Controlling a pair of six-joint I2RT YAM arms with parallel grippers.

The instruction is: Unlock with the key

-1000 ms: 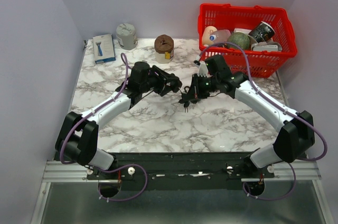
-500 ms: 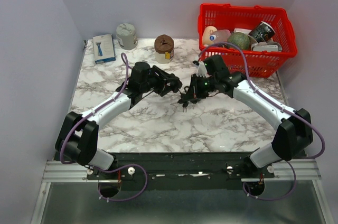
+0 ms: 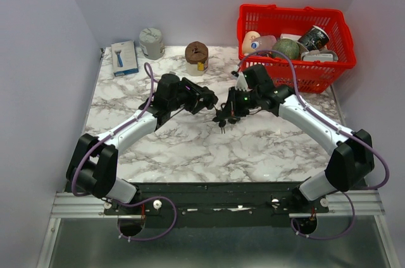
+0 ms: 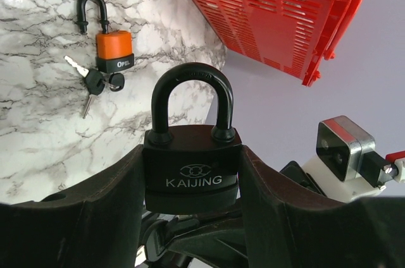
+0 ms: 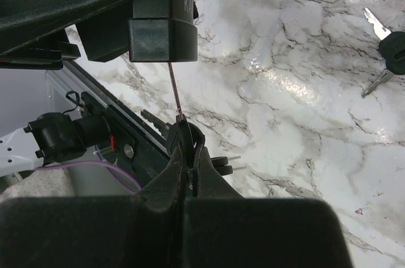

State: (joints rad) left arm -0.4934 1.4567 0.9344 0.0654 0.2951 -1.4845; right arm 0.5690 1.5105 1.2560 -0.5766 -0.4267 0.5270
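My left gripper [image 3: 205, 99] is shut on a black KAIJING padlock [image 4: 192, 160], shackle upward, held above the marble table [image 3: 190, 148]. Its fingers [image 4: 104, 201] clamp the lock body from both sides. My right gripper [image 3: 225, 111] is shut on the black head of a key [image 5: 187, 140]. The thin blade [image 5: 174, 88] runs up to the underside of the padlock [image 5: 161, 31]. Spare keys [image 3: 223, 126] dangle below the held key. In the right wrist view my gripper [image 5: 190, 157] meets the lock from below.
An orange OPEL padlock [image 4: 114, 51] with its keys [image 4: 95, 81] lies on the table near the red basket [image 3: 329, 69] of items. A blue box [image 3: 124, 57], a grey canister [image 3: 152, 42] and a brown jar [image 3: 197, 57] stand at the back.
My right gripper has shifted slightly left with the key, closer to the padlock. The left arm has barely moved.
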